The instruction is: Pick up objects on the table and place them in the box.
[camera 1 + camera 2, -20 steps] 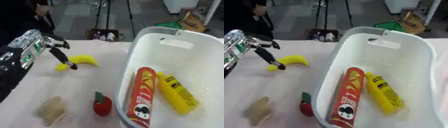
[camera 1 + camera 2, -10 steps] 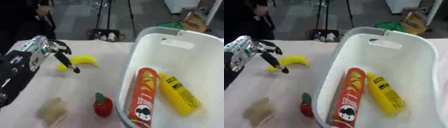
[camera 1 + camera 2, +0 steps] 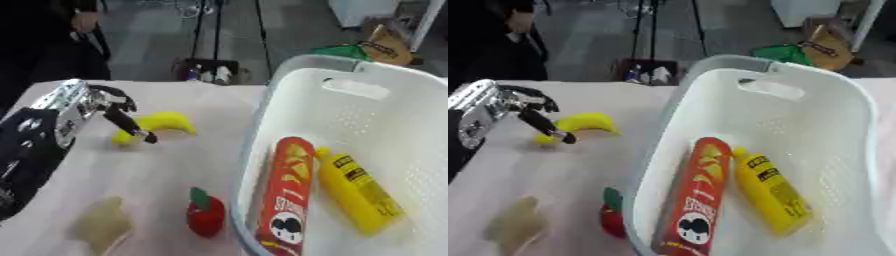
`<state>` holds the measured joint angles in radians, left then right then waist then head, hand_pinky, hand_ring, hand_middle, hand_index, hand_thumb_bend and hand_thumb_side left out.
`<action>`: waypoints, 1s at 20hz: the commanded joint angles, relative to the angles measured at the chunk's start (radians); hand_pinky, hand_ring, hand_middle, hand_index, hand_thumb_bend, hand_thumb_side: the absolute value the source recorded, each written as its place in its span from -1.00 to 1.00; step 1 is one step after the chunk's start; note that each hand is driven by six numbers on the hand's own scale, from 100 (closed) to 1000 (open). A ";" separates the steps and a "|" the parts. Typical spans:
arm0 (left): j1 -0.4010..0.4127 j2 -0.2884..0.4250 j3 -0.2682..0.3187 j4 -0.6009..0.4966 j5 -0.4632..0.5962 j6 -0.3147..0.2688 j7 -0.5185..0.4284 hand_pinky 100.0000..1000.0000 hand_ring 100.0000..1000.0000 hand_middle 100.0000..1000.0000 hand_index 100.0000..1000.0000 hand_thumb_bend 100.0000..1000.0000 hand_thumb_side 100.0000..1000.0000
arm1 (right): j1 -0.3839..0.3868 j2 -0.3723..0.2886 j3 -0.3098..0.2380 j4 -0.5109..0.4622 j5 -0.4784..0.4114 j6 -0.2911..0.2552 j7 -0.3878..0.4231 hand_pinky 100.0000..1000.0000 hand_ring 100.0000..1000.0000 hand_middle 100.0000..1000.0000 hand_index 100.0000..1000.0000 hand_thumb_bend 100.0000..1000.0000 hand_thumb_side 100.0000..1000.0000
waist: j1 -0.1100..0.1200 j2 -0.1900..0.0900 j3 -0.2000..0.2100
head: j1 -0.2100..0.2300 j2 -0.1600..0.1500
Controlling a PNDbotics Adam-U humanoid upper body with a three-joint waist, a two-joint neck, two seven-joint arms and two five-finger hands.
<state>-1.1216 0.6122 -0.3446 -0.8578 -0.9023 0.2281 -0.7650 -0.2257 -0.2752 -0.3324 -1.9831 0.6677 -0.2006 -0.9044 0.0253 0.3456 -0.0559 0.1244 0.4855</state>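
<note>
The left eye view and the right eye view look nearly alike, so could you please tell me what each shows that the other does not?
Only the left eye view shows the whole red apple beside the basket and more of the black left arm at the picture's edge. Only the right eye view shows the white basket with its right rim and table beyond it; there the basket hides part of the apple. Both show the left hand with a finger down by the banana, the tan object near the front edge, and the red can and yellow bottle lying in the basket.

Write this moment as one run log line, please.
left hand: finger extended at banana | right hand: not visible | basket: red can, yellow bottle | table: apple, tan item
</note>
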 commanded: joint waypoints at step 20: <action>-0.032 -0.035 0.099 0.152 -0.107 -0.032 0.133 0.96 0.91 0.76 0.84 0.17 0.35 | -0.009 -0.008 0.000 -0.017 -0.006 -0.012 -0.003 0.46 -0.02 -0.06 0.26 -1.00 0.40 | -0.003 -0.008 -0.015 | 0.015 -0.028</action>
<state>-1.1267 0.5610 -0.2593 -0.7050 -1.0002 0.1979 -0.6420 -0.2286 -0.2709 -0.3320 -1.9831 0.6661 -0.2058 -0.9023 0.0231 0.3540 -0.0701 0.1353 0.4699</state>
